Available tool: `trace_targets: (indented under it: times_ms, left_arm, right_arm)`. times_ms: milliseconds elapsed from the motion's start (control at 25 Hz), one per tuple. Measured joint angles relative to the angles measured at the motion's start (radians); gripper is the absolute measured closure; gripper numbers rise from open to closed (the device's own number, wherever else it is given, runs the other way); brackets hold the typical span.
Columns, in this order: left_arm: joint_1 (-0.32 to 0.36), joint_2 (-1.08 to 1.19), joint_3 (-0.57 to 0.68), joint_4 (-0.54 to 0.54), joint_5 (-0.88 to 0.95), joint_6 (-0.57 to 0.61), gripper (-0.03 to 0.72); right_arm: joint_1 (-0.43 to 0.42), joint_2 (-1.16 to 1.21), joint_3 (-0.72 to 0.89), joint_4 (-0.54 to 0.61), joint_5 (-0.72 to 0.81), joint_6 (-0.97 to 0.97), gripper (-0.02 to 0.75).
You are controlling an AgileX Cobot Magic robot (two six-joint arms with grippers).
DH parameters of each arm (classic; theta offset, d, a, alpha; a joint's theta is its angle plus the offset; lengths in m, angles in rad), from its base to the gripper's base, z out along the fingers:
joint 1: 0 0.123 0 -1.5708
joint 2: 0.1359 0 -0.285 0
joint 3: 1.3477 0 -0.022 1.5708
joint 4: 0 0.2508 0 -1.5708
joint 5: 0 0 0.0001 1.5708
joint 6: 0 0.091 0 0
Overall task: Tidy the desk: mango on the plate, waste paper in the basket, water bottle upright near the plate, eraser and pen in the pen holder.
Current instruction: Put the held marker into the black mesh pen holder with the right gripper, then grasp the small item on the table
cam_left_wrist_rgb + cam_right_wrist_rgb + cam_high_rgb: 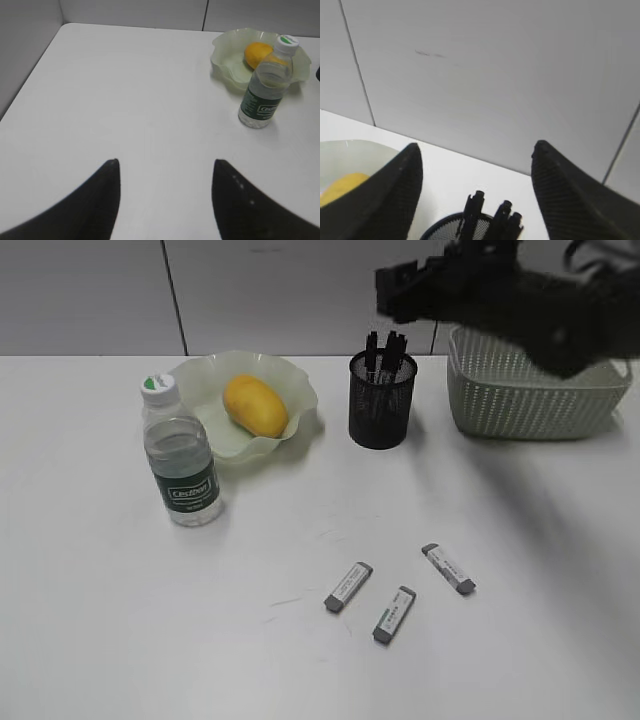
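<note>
Mango (255,405) lying on plate (290,380), water bottle (180,455) upright just beside the plate's near-left rim: both jobs apparently done. Black pens (383,348) standing in pen holder (381,400), between plate and basket (535,390). No waste paper visible anywhere; basket interior largely hidden behind the arm, so contents unknown.

Right pincer (475,175) high above the pen holder, jaws wide apart with nothing between them in the wrist view; blurred in the exterior view. Left pincer (165,195) also wide and empty, high over bare counter (125,90), well apart from bottle and plate.

Still loose on the counter's near half: three grey-and-white erasers (348,586), (394,614), (447,568), lying near one another but not touching.

Likely step in hand: clearing away from the pen holder, then fetching an eraser. Advice for doing it well:
- Rise clear of the pen tops before swinging away, to avoid tipping the holder.
- Descend with jaws spanning an eraser's narrow width, aligned across its long axis.
- Take the right-hand eraser first, nearest that arm, without nudging its neighbours.
- Drop end-first into a gap beside the pens.
</note>
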Motion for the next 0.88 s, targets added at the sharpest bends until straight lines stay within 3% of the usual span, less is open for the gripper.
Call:
trace_targets:
  times_ms: [160,240,480,640,800,880]
  left_arm:
    - [0.0,0.0,0.0,-0.001,0.0,0.0,0.254]
    - [0.0,0.0,0.0,-0.001,0.0,0.0,0.254]
    - [0.0,0.0,0.0,-0.003,0.0,0.0,0.254]
    - [0.0,0.042,0.0,-0.036,-0.001,0.048,0.254]
    - [0.0,0.19,-0.017,-0.163,-0.032,0.24,0.279]
    - [0.0,0.297,-0.041,-0.279,-0.088,0.36,0.339]
  right_arm:
    - [0.0,-0.31,0.036,-0.037,0.448,0.004,0.246]
    - [0.0,-0.498,0.1,-0.042,0.653,0.006,0.268]
    - [0.01,-0.982,0.363,-0.042,1.454,0.013,0.282]
    - [0.01,-1.361,0.54,-0.006,1.675,0.024,0.282]
    - [0.01,-1.706,0.623,0.018,1.72,0.024,0.282]
    - [0.01,-1.835,0.631,0.02,1.716,0.023,0.282]
